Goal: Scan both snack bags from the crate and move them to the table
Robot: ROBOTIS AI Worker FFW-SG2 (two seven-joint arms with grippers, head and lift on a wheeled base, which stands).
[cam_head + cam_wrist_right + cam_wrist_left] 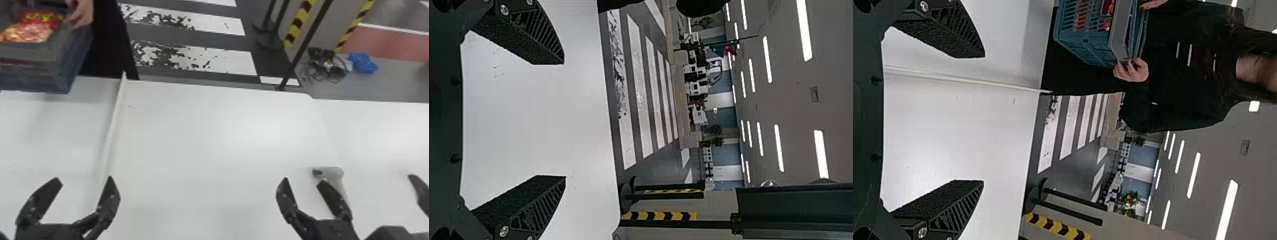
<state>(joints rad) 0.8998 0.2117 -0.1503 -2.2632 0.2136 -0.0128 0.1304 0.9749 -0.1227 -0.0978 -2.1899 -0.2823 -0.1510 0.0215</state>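
At the head view's upper left is a grey-blue crate, gripped by a person's hand at the table's far edge. A red snack bag lies in it; whether another is beneath, I cannot tell. My left gripper is open over the near left of the table, my right gripper open farther right. A pale grey scanner is partly behind a right finger. In the left wrist view, my left gripper faces the crate. In the right wrist view, my right gripper holds nothing.
A thin raised white strip runs across the table's left part. Beyond the far edge are barrier posts, cables and a blue bundle on the floor. Another black finger-like part shows at the right edge.
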